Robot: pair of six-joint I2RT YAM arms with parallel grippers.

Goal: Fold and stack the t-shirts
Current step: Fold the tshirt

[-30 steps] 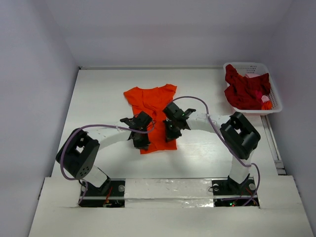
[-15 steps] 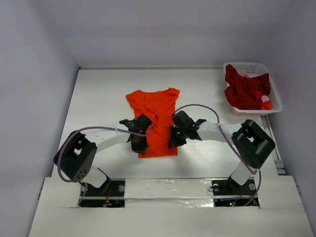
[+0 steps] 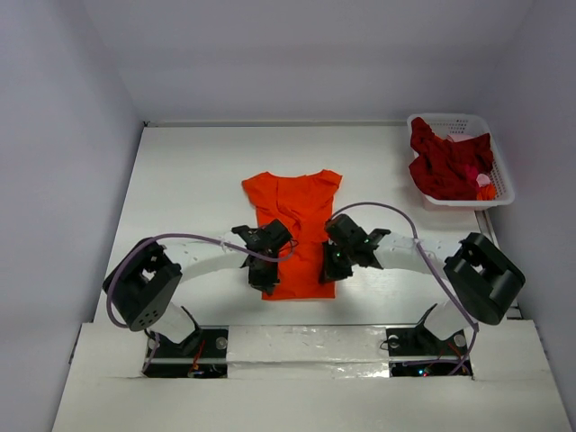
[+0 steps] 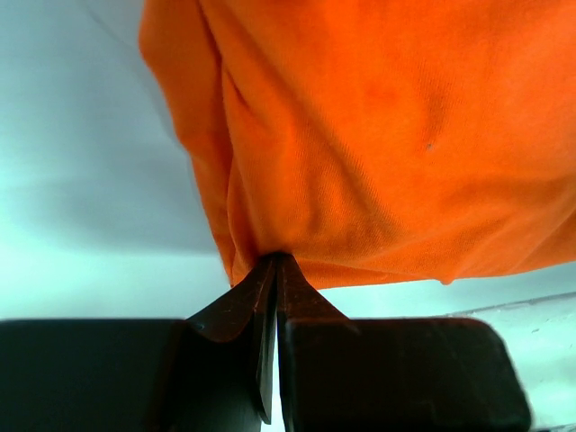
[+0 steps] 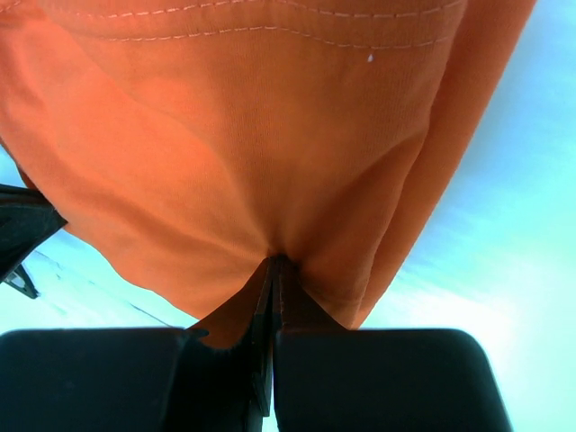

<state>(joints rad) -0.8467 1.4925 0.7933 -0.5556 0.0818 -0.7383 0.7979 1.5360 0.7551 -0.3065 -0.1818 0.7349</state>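
Top external: left gripper and right gripper pinch orange t-shirt, arms bent inward.

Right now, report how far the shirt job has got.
Done: the orange t-shirt lies out on the table. In hand: the left gripper and right gripper are each shut on its near edge. To do: folding it, then the dark red t-shirts heaped in the white basket; no stack shows.
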